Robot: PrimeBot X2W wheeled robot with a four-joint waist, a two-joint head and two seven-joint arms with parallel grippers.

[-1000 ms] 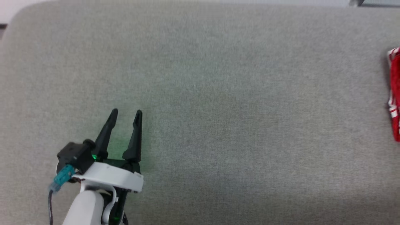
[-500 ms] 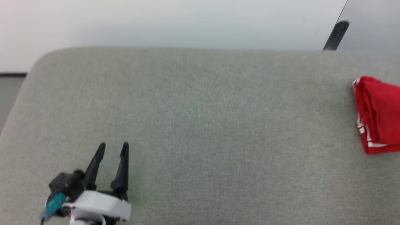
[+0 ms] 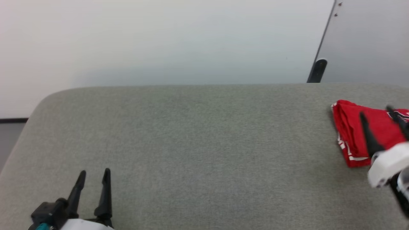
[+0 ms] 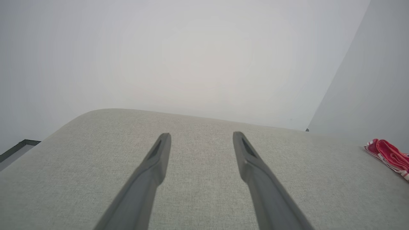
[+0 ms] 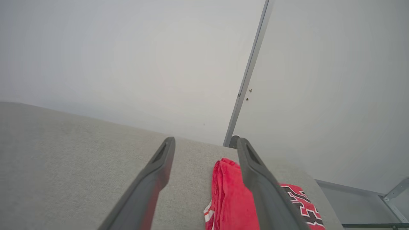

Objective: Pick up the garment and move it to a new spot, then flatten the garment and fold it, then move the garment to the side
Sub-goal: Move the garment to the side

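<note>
The garment lies folded, red with white-striped trim, at the far right of the grey padded surface. It appears again in the left wrist view as the garment at the right edge, and in the right wrist view as the garment with black-and-white lettering. My right gripper hovers over the garment, open, nothing between its fingers. My left gripper stands open at the lower left, far from the garment, its fingers empty.
A pale wall rises behind the surface's far edge. A grey panel with a dark post stands at the back right. The surface's rounded left corner drops to a dark floor strip.
The head camera has tilted up and turned right, bringing the wall and more of the garment into view. My right gripper has entered the picture above the garment. Both grippers stay open.
</note>
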